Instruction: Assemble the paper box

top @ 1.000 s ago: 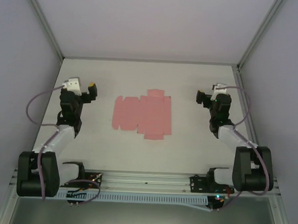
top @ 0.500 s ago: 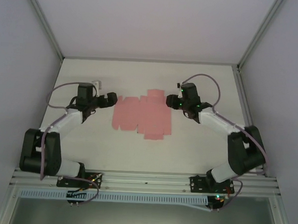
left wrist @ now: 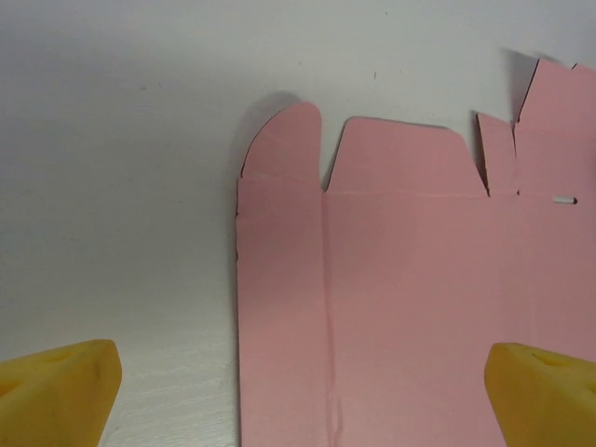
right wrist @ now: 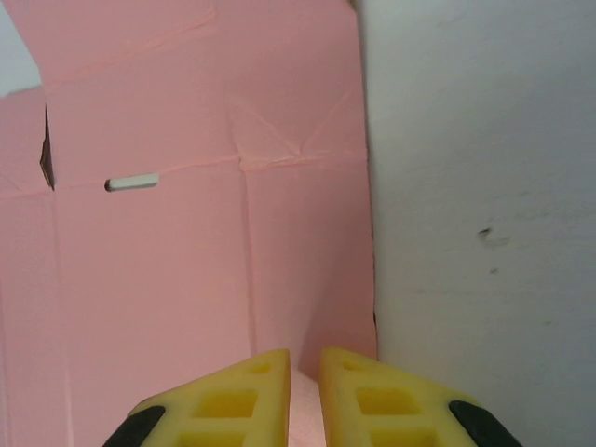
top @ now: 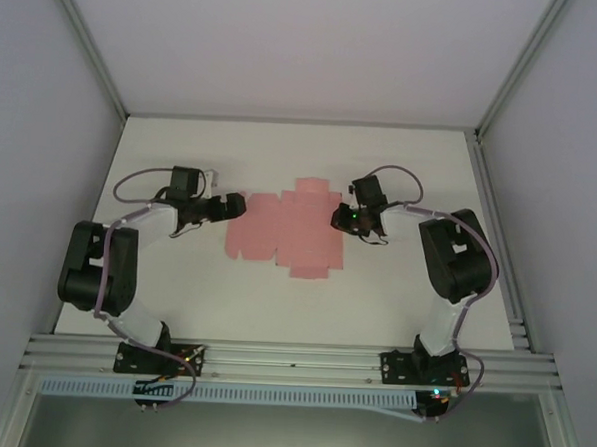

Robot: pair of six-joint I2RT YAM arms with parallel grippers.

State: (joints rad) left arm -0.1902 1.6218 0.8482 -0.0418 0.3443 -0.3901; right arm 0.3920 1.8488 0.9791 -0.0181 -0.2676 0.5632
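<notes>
The paper box point(top: 288, 228) is a flat pink die-cut sheet with flaps and fold lines, lying mid-table. My left gripper point(top: 231, 206) is at its left end and open. In the left wrist view its yellow fingertips point(left wrist: 60, 386) stand wide apart, astride the sheet's left panels point(left wrist: 410, 279). My right gripper point(top: 341, 220) is at the sheet's right edge. Its yellow fingers point(right wrist: 233, 400) are nearly together, with a strip of the pink card's right panel point(right wrist: 186, 261) rising into the narrow gap between them.
The white table point(top: 395, 289) is walled by grey panels and aluminium posts at the back corners point(top: 114, 104). A metal rail point(top: 291, 358) carrying both arm bases runs along the near edge.
Both arms swung inward from the table's sides to the two ends of the pink sheet. The right gripper went from wide open to nearly closed on the sheet's right edge. The left stayed open.
</notes>
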